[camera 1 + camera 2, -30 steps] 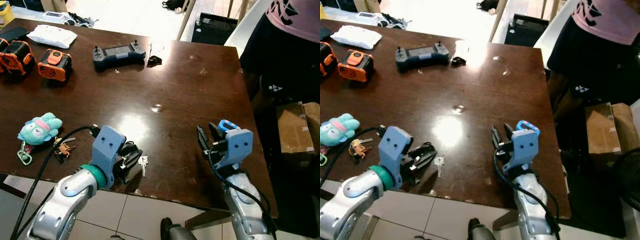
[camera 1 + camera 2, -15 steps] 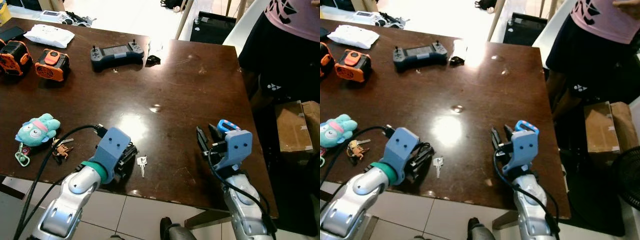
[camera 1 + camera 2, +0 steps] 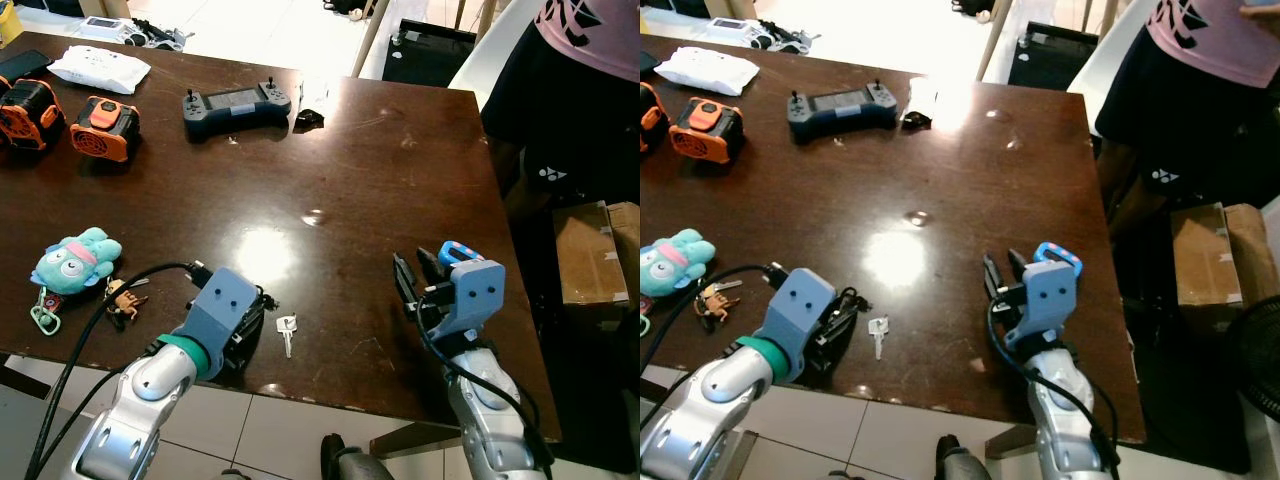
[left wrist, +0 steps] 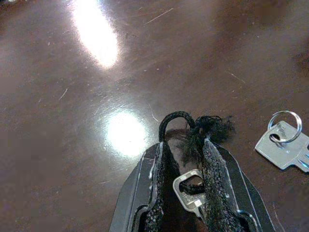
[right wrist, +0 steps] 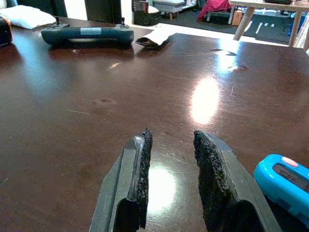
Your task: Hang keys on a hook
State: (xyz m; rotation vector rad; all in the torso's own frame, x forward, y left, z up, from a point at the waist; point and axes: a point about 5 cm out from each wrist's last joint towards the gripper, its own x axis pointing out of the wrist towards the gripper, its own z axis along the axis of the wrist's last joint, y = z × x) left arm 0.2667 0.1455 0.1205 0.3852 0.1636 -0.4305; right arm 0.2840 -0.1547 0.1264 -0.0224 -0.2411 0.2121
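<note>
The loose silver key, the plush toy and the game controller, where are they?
loose silver key (image 3: pixel 287 331), left eye view, its blade.
plush toy (image 3: pixel 76 262), left eye view, its face.
game controller (image 3: pixel 236 101), left eye view, its screen.

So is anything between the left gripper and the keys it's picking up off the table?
Nothing visible is. The left gripper is already shut on a key with a black cord, low over the table. A second key lies loose just beside it.
</note>
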